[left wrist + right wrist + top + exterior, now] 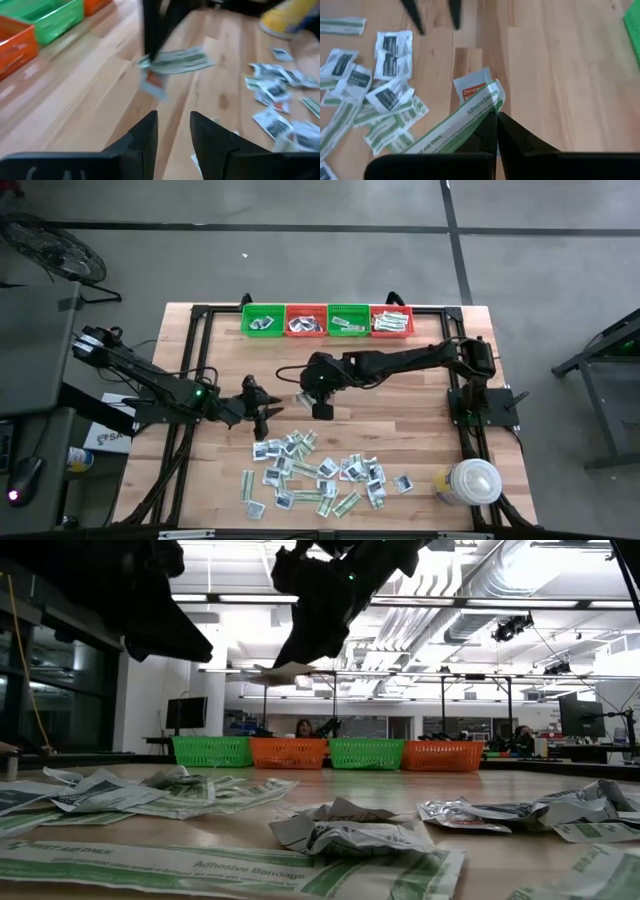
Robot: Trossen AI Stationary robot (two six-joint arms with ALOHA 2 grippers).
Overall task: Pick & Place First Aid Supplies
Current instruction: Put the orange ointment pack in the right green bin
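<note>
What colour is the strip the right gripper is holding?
Pale green and white, with dark lettering; the strip shows best in the right wrist view, pinched by the right gripper.

Right end effector (496, 120) clamped, left end effector (173, 131) parted

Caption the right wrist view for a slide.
Right gripper shut on an adhesive bandage strip and a white packet, held above the wooden table.

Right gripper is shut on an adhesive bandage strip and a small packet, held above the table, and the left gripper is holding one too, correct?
Not quite. The left gripper holds nothing: the left wrist view shows its fingers apart with bare table between them. The rest stands: the right gripper is shut on the adhesive bandage strip with a small packet, above the table.
</note>
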